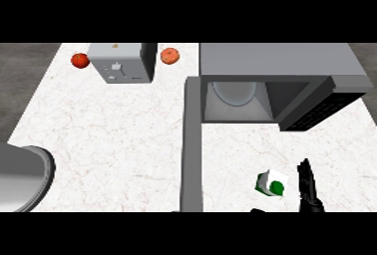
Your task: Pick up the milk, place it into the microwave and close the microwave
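A small white and green milk carton (272, 183) stands on the white counter, in front of the microwave (280, 64). The microwave's cavity (237, 102) is open, and its door (192, 144) swings out toward me as a long grey slab left of the carton. My right hand (307, 187) is just right of the carton with straight fingers pointing away from me, a small gap between them. Only a dark tip (257, 210) shows at the lower edge, below the carton. My left hand is out of sight.
A grey toaster (121, 62) stands at the back left with a red fruit (80, 61) on its left and another (170, 56) on its right. A round metal basin rim (33, 179) curves in at the lower left edge.
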Controlling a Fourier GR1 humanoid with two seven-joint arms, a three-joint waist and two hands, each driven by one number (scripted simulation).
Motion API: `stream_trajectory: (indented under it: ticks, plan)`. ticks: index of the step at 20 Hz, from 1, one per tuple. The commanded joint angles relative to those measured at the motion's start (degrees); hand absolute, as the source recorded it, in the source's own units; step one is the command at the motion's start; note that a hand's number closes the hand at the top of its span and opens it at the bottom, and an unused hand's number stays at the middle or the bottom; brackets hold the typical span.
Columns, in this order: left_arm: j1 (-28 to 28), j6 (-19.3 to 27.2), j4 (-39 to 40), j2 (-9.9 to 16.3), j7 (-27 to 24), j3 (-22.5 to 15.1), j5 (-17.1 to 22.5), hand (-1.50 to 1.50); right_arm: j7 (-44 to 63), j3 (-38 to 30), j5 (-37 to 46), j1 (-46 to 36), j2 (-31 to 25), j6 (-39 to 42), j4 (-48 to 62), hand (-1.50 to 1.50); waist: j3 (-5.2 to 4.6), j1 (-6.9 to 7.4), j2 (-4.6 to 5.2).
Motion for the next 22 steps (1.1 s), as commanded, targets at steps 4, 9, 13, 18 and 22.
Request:
stream_trajectory:
  ticks: [4, 9, 13, 18, 22]
  plan:
    - [-0.36, -0.08, -0.58, 0.74, 2.77, 2.25, 2.36, -1.50, -7.60, -5.42, 0.29, -10.90, 1.10, 0.01, 16.99, -1.50, 0.02, 0.22, 0.03]
    - [-1.32, -0.97, -1.46, -2.32, 2.12, 0.82, -1.71, -1.50, -11.60, -7.78, -0.59, -11.77, -1.13, 3.96, 22.00, -1.50, 0.01, 0.00, 0.03]
    - [-4.14, -0.65, 1.21, -1.64, 2.19, 0.73, -2.68, -1.50, -13.64, -7.08, 1.03, -16.20, 1.67, 2.87, 27.29, 1.50, 0.01, -0.05, 0.07]
    - [1.56, -2.17, -4.19, -5.25, 3.14, 0.80, -0.57, -1.50, -21.83, -7.26, 4.07, -18.08, 1.73, -0.36, 30.26, 1.50, 0.04, 0.39, 0.02]
    - [0.42, -4.23, 0.02, -2.91, 1.68, 4.73, 1.29, -1.50, -21.52, -7.14, 3.27, -14.39, 1.62, 1.97, 24.59, 1.50, -0.03, -0.08, -0.04]
